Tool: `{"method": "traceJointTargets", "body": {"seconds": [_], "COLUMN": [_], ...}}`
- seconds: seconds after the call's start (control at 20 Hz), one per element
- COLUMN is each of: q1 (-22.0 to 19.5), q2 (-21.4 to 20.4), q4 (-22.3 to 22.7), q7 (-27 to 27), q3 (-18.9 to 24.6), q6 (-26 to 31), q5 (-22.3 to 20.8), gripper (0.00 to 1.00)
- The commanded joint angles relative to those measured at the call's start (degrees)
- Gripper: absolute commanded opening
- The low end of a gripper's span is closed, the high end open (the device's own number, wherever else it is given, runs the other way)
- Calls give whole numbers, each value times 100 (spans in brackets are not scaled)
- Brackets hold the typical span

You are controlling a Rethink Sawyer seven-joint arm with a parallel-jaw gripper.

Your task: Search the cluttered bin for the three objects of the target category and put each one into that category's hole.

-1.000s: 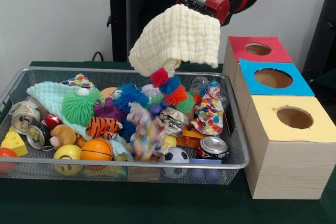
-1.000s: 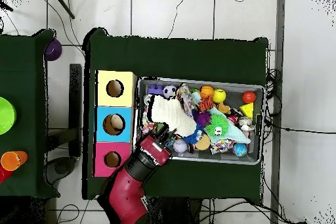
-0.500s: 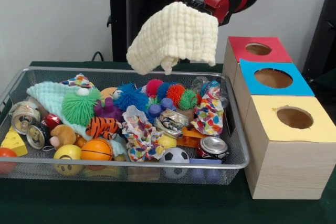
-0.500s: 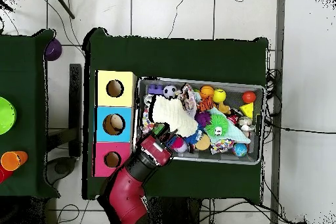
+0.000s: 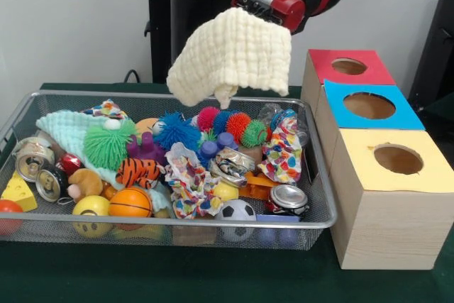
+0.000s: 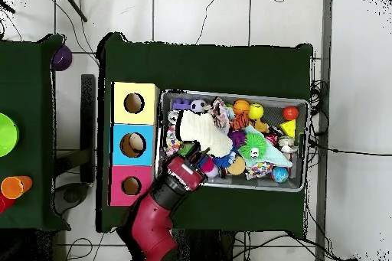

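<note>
In the wide silver wire-mesh bin [image 5: 320, 196], two white cloths printed with coloured patches [image 5: 188, 184] are seen mid-front and right. Above, a cream waffle cloth [image 5: 234, 54] is clamped by the gripper [image 5: 264, 6]; it should be discarded leftward, clear of the far-right yellow-panelled hole [image 5: 398, 159].

Claw [image 5: 250, 18] fingers closed on the draped cream waffle cloth [image 5: 233, 56]. Orange ball [image 5: 6, 216] at the bin's [image 5: 213, 222] near left cut by the picture's edge. Overhead, the bin's clutter small but partly recognisable.
</note>
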Motion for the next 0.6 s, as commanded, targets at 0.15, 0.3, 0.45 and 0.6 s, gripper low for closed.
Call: {"method": "traceJointTargets", "body": {"seconds": [0.15,0.3,0.45,0.6], "q1": [-1490,-1960,-2346,-2669], "q2": [-574,-739,-837,-942], "q4": [-360,-549,-699,-816], "q7": [1255,1327,1370,1368], "q3": [-437,-500,-467,-411], "q6": [-205,-408,-635,-785], "q5": [-2609,-3274,-3701,-4081], "gripper": [0,0,0,0]}}
